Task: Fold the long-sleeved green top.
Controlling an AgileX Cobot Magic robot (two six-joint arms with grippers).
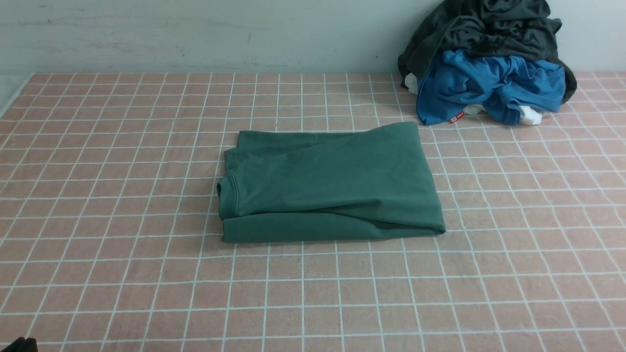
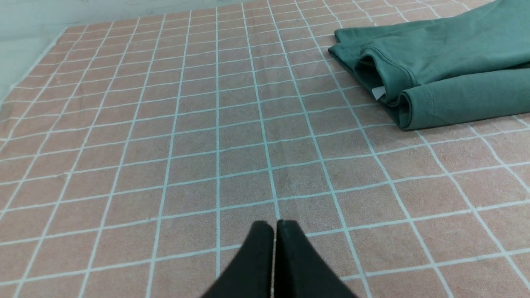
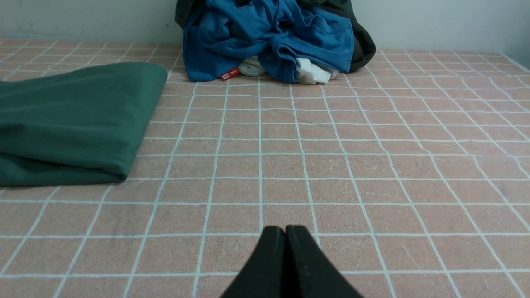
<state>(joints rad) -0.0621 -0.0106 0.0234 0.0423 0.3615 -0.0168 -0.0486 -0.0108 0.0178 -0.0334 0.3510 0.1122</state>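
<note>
A: While the front view is up, where does the green long-sleeved top (image 1: 332, 183) sit?

B: Centre of the frame, a little above the middle, lying flat on the pink checked cloth (image 1: 122, 274). It is folded into a rough rectangle, wider than it is deep. The ribbed collar (image 1: 230, 188) shows at its left edge, and a folded band runs along the near edge.

A: Anything touching it?

B: Nothing. Neither arm reaches it in the front view; only a dark scrap shows at the bottom left corner, too small to identify.

A: Left gripper (image 2: 275, 225)?

B: Bottom centre of the left wrist view, its black tips pressed together, clenched on nothing, over bare cloth. The top lies in the upper right of that frame, well apart from the tips. A small white neck label (image 2: 378, 92) shows inside the collar opening.

A: Right gripper (image 3: 285, 230)?

B: Bottom centre of the right wrist view, tips likewise pressed together and empty. The top lies at the left edge of that frame, well apart.

A: Other items?

B: Upper right of the front view, against the pale wall (image 1: 195, 34): a heap with a bright blue garment (image 1: 489, 88) under a dark grey-black garment (image 1: 484, 29), and bits of white fabric (image 1: 530, 115) at the base. The heap lies near the top's far right corner, not touching.
</note>
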